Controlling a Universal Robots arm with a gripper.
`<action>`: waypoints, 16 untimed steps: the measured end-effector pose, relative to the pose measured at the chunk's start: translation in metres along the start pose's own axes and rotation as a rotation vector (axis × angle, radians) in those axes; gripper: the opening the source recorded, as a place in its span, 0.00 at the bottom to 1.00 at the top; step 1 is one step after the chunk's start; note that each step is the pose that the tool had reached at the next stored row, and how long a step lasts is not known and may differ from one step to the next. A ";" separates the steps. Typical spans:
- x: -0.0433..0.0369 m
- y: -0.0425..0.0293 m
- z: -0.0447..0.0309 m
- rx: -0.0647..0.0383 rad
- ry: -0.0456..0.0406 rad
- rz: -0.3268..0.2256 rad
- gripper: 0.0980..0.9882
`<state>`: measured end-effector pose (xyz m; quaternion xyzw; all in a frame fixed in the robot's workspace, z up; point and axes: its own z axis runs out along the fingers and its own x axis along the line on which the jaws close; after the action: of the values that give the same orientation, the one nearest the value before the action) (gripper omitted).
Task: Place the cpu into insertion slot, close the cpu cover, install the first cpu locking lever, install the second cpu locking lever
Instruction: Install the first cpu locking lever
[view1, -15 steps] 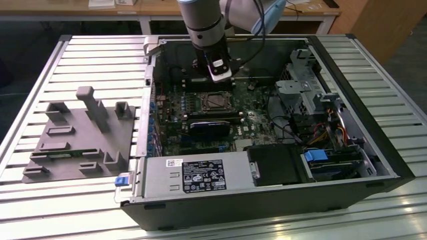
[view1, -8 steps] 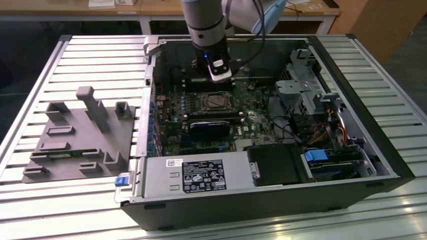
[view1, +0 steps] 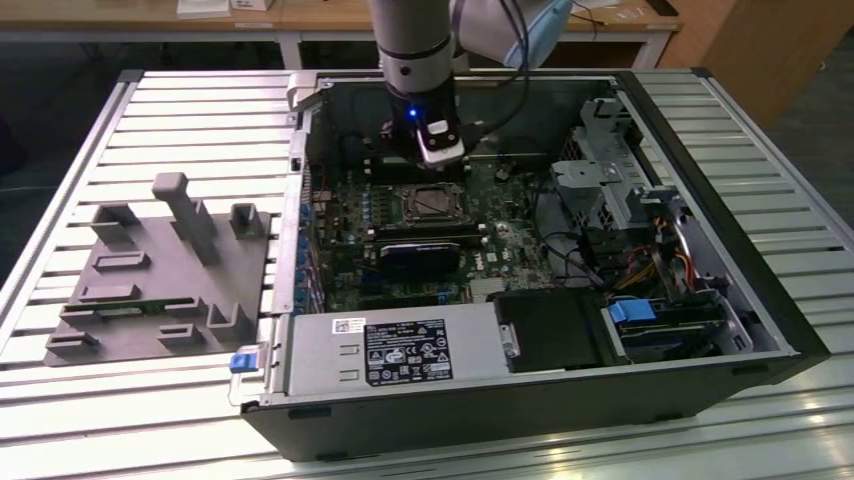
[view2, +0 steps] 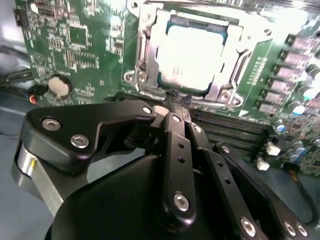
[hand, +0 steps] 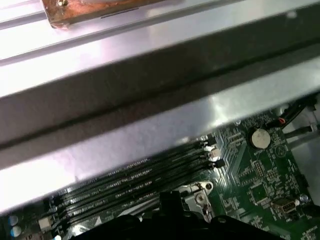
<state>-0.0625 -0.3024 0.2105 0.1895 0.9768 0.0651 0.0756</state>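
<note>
Inside the open computer case (view1: 747, 300), the tool (view2: 174, 100), fingers pressed together and holding nothing, hovers just beside the insertion slot (view2: 142, 55), where the cpu (view2: 192, 57) sits under the cpu cover (view2: 235, 55).

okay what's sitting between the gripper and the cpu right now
In the second wrist view, the gripper tips sit just short of the cpu; only the cpu cover frame edge lies between them.

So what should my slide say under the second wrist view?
Shut tool beside the cpu cover, closed over the cpu.

Arm (view1: 411, 45) vertical, wrist down; pincer (view2: 175, 102) fingers pressed together, holding nothing.
</note>
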 end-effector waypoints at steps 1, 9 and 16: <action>-0.0006 -0.0014 -0.0001 0.002 0.0002 0.000 0.01; -0.0056 -0.0133 -0.0013 0.018 0.0035 0.000 0.01; -0.0083 -0.0196 -0.0020 0.045 0.0101 -0.002 0.01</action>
<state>-0.0622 -0.3237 0.2104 0.1901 0.9785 0.0440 0.0665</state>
